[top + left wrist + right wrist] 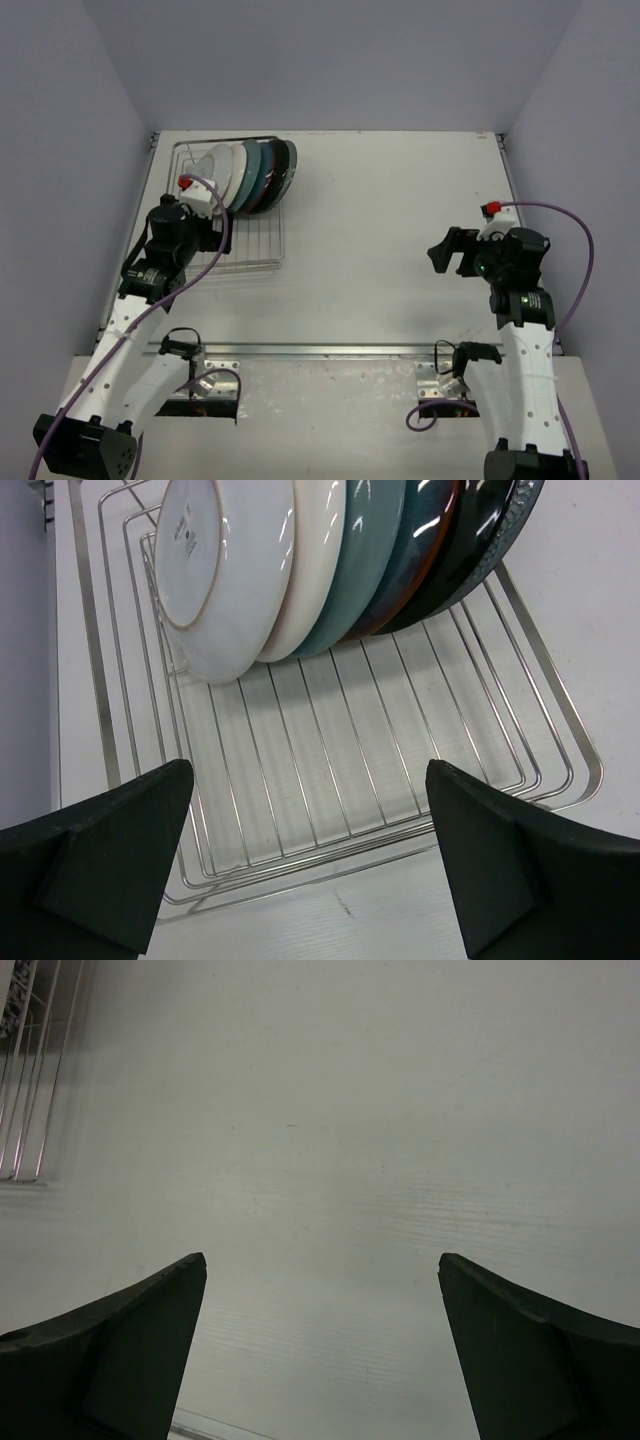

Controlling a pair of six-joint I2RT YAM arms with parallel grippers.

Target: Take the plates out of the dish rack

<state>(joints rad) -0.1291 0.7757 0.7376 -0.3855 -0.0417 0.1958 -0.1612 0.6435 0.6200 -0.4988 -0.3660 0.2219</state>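
Observation:
Several plates stand on edge, leaning together, at the far end of the silver wire dish rack at the table's far left. In the left wrist view the nearest plate is white, then cream, grey-blue, dark teal and a dark one. My left gripper is open and empty over the rack's bare near end, apart from the plates; in the top view it sits at the rack's left side. My right gripper is open and empty over bare table at the right.
The rack's corner shows at the far left of the right wrist view. Grey walls close in the table on three sides. A metal rail runs along the table's near edge between the arm bases.

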